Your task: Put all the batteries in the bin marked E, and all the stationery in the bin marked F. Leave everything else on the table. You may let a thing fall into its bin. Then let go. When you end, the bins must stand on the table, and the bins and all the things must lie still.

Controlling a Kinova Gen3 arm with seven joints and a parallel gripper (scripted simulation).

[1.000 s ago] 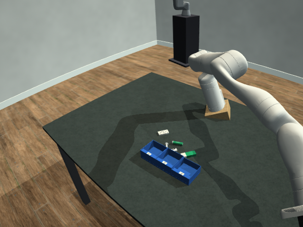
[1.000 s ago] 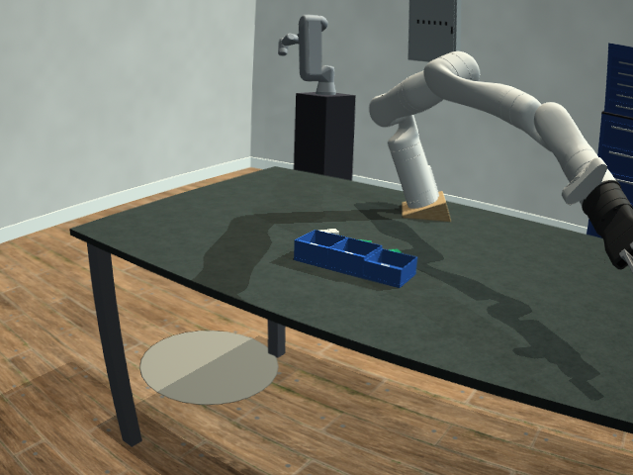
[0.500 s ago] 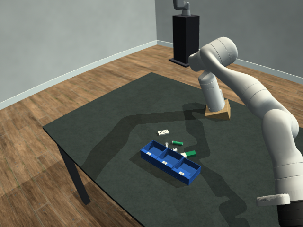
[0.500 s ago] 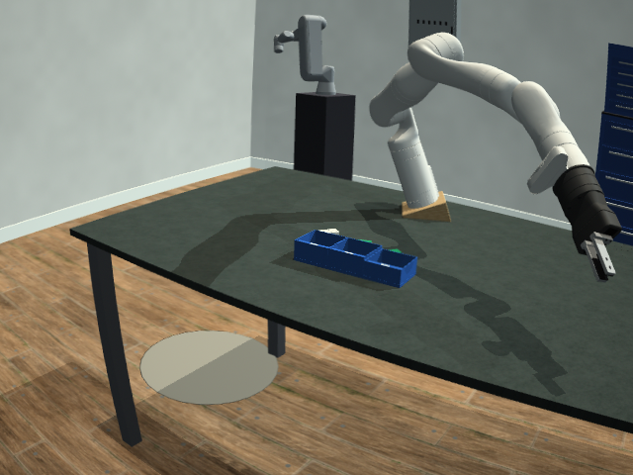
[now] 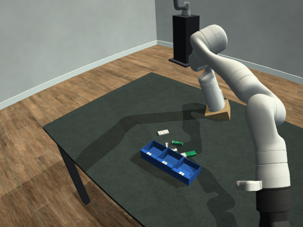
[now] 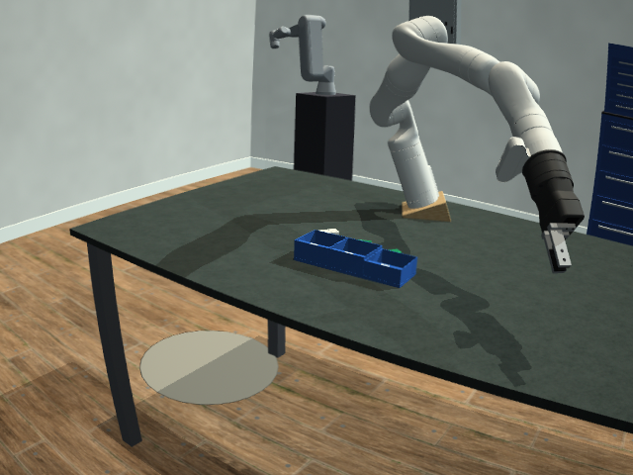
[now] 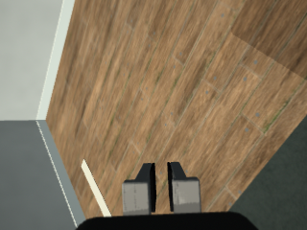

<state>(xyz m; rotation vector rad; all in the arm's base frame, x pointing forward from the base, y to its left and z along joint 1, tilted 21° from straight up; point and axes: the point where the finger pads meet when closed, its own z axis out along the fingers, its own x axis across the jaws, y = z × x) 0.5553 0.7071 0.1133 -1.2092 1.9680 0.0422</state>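
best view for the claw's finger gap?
Wrist. The claw fills the lower frame: both fingers nearly together, a thin gap, nothing between them, floor beyond. Exterior shows the claw small, side-on over the table's right end. Top view leaves it out of frame.

No readable text; white labels (image 5: 164, 162) on blue bin row (image 5: 189, 180) too small to read

Smooth white arm (image 6: 475, 66) links — black wrist, grey end effector (image 6: 558, 257).
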